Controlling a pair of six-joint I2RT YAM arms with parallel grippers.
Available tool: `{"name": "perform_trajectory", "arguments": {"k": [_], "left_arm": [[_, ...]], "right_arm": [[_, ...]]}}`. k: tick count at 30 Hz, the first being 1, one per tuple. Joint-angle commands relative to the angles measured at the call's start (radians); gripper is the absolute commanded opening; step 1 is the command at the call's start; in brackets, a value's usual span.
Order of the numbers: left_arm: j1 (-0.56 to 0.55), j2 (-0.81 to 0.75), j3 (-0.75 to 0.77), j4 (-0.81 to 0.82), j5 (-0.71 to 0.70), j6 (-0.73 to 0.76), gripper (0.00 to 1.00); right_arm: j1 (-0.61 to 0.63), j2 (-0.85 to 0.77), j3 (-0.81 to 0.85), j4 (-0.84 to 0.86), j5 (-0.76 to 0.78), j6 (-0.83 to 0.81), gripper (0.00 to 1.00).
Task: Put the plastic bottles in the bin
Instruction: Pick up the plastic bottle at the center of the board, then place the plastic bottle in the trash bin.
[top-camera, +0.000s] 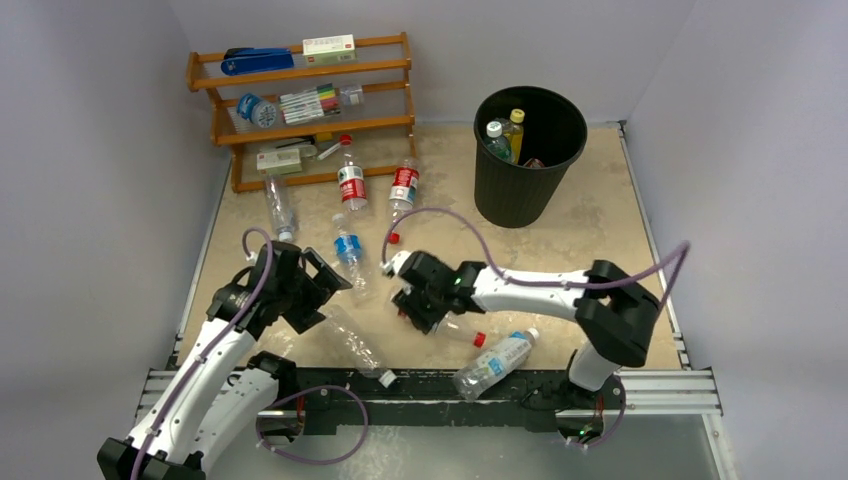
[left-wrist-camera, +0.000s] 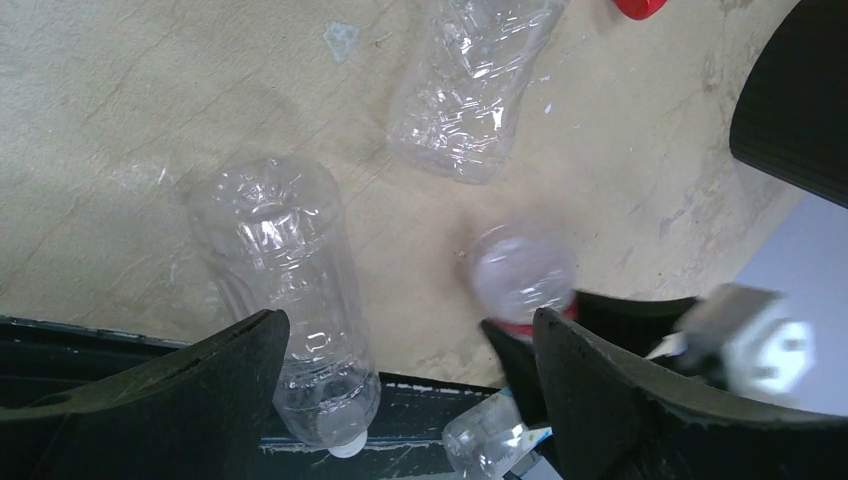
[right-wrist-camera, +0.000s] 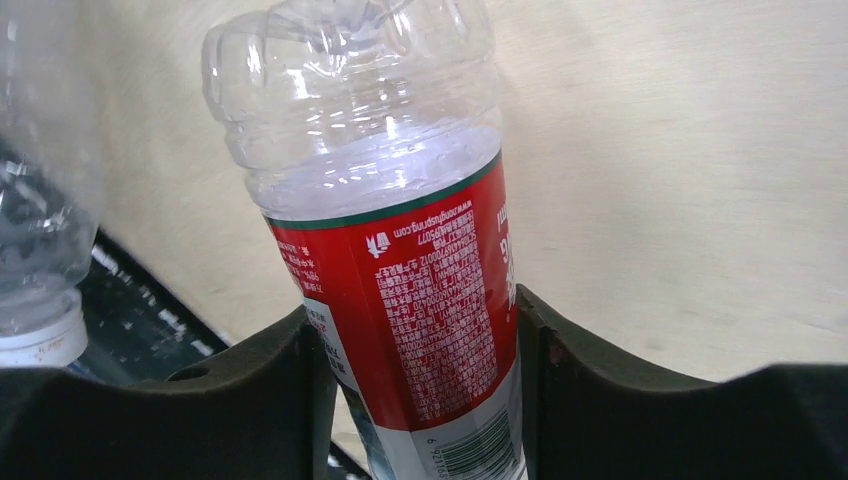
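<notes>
My right gripper (top-camera: 412, 303) is shut on a red-labelled plastic bottle (right-wrist-camera: 420, 290), just above the table; its red cap (top-camera: 479, 340) points right. My left gripper (top-camera: 322, 292) is open and empty, and in its wrist view (left-wrist-camera: 410, 330) it hovers beside a clear unlabelled bottle (left-wrist-camera: 285, 290) with a white cap near the front rail. Other bottles lie on the table: two red-labelled (top-camera: 351, 178) (top-camera: 404, 185), a blue-labelled one (top-camera: 347, 248), a clear one (top-camera: 279, 207) and a blue-labelled one (top-camera: 495, 362) at the front. The black bin (top-camera: 520, 190) stands far right and holds some bottles (top-camera: 504, 135).
A wooden shelf rack (top-camera: 300, 125) at the back left holds a blue stapler (top-camera: 256, 61), pens, boxes and one bottle (top-camera: 258, 108). A black rail (top-camera: 440, 385) runs along the near edge. Purple cables loop over both arms. Walls close in left and right.
</notes>
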Motion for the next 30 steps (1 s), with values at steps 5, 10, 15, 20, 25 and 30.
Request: {"name": "perform_trajectory", "arguments": {"k": [5, 10, 15, 20, 25, 30], "left_arm": [[0.005, 0.034, 0.022, 0.018, 0.025, 0.017, 0.92], [0.003, 0.081, 0.082, -0.016, 0.021, 0.051, 0.92], [-0.003, 0.081, 0.07, -0.04, 0.019, 0.057, 0.92], [-0.049, 0.088, 0.038, 0.021, 0.001, 0.008, 0.92], [-0.232, 0.182, 0.033, 0.145, -0.087, -0.101, 0.92], [-0.34, 0.319, 0.061, 0.186, -0.144, -0.116, 0.92]], "right_arm": [[-0.346, -0.265, 0.265, -0.011, 0.058, -0.108, 0.46], [-0.52, -0.237, 0.619, -0.037, 0.105, -0.152, 0.45], [-0.683, -0.145, 0.884, 0.024, 0.099, -0.178, 0.46], [-0.834, -0.022, 1.001, 0.118, 0.048, -0.2, 0.47], [-0.912, 0.071, 1.033, 0.191, -0.006, -0.2, 0.48], [-0.95, 0.111, 0.987, 0.219, -0.056, -0.187, 0.55]]}}
